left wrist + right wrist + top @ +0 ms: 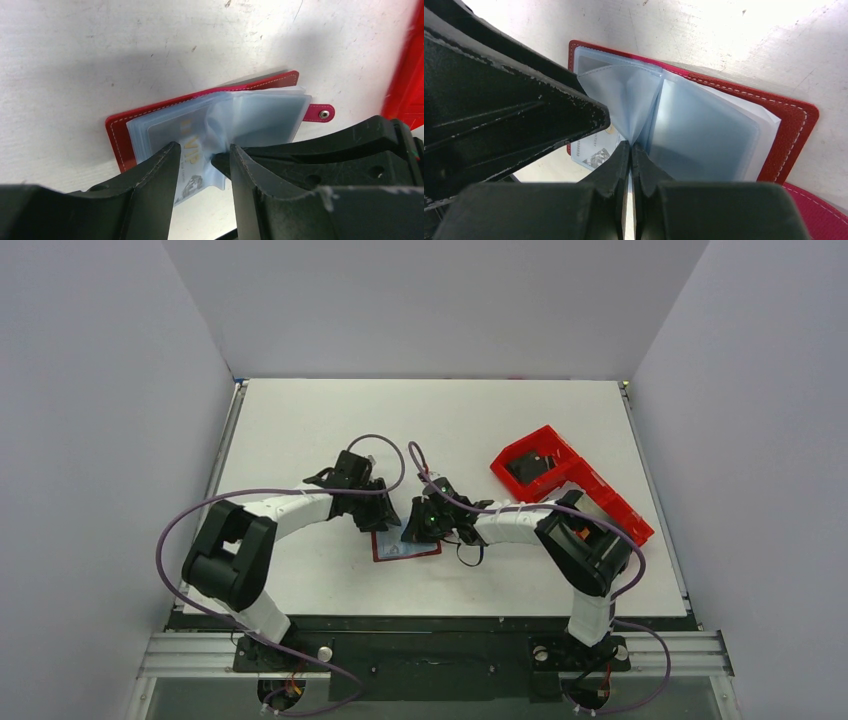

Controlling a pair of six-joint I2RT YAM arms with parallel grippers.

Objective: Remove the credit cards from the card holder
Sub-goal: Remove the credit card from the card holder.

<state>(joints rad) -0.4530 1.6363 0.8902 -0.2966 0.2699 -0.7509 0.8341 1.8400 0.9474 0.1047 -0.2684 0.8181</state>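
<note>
The card holder (405, 548) lies spread open, sleeves up, near the front middle of the bench (300, 430) between both arms. Its long axis runs left-right, slightly tilted, and a snap tab (320, 113) juts from one short end. A sleeved credit card (187, 172) reads "VIP" in gold. The left hand (201, 152) stands partly open astride that card; the right hand (630, 147) is closed, pinching a clear sleeve (624, 105).

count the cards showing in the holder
1: a card with gold lettering, in a clear sleeve of the open holder between the left gripper's jaws. The right gripper pinches a sleeve; other sleeves may hide more.
</note>
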